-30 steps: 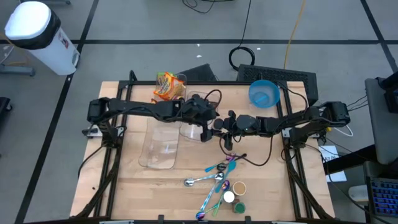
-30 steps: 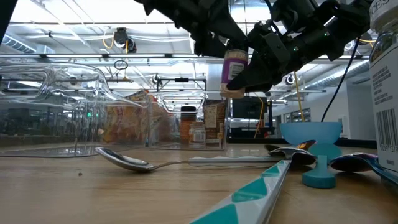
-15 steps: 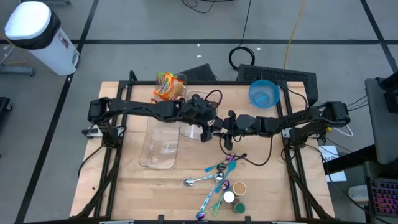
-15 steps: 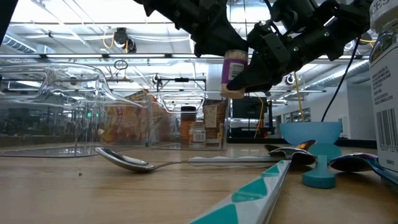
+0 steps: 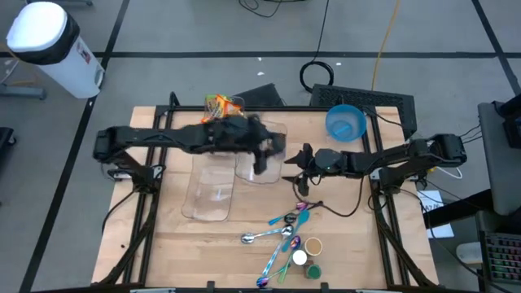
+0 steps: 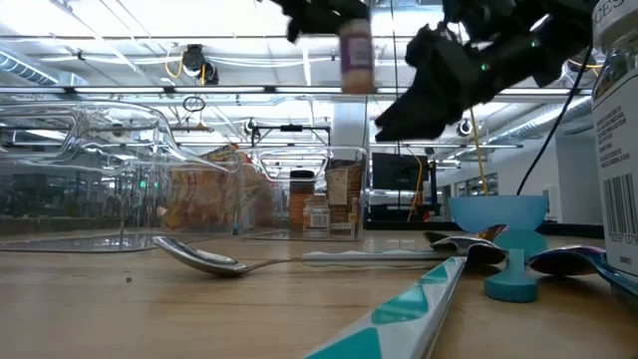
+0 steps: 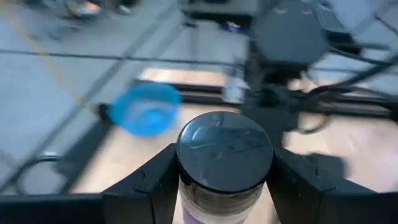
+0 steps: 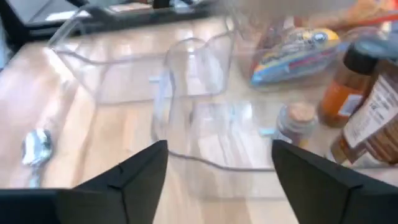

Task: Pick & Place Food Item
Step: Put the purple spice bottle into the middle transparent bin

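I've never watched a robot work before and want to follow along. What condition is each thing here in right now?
Left claw: shut on the jar, held in the air.
Jar: black lid on, upright, off the table.
Right claw: open, empty.
Blue bowl: upright, looks empty.
Clear bin: on the table, standing upright.
Spoons: lying loose on the table.

Wood table (image 5: 171,244) – matt; clear glossy plastic container (image 5: 207,191); shiny metal spoon (image 6: 204,257); jar's glossy black lid (image 7: 224,151)
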Available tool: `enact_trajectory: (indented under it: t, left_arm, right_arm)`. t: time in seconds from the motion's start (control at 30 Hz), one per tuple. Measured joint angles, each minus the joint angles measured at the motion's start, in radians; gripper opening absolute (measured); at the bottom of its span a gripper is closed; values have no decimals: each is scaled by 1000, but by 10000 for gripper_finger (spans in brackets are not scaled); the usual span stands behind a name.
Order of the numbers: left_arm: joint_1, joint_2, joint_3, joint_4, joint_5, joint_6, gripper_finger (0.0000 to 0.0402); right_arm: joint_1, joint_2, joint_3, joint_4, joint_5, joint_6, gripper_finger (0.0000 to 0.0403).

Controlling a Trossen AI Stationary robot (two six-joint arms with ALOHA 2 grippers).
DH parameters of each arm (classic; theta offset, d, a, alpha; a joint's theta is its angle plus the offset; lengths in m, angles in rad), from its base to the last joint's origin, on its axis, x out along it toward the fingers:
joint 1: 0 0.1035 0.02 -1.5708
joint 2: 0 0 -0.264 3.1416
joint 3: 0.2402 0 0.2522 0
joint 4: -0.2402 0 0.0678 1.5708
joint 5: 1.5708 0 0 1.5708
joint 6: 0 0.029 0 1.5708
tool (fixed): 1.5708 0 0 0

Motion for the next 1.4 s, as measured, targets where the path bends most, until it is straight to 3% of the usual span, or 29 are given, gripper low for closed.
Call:
enact_trajectory:
  t: [0.17,0.3,0.43,0.57,0.97,1.1,1.4]
  left_arm:
    - [11,-131,-170,48,-95,-9,204]
    - [51,-230,-372,238,-158,-76,204]
    - [87,-246,-558,420,-227,-127,204]
    - [110,-233,-651,566,-243,-165,204]
    - [110,-71,-675,645,-247,-195,204]
    - [111,-30,-672,659,-303,-204,204]
    - [110,-16,-672,653,-337,-205,204]
  right_arm:
    - [-1,-128,7,-92,5,34,308]
    - [-1,-186,5,-107,4,60,307]
    - [-1,-192,5,-111,4,60,302]
    - [-1,-182,5,-98,9,60,300]
    - [-1,-170,5,-90,10,57,299]
    - [-1,-170,5,-90,10,57,298]
    - [-1,-170,5,-90,10,52,298]
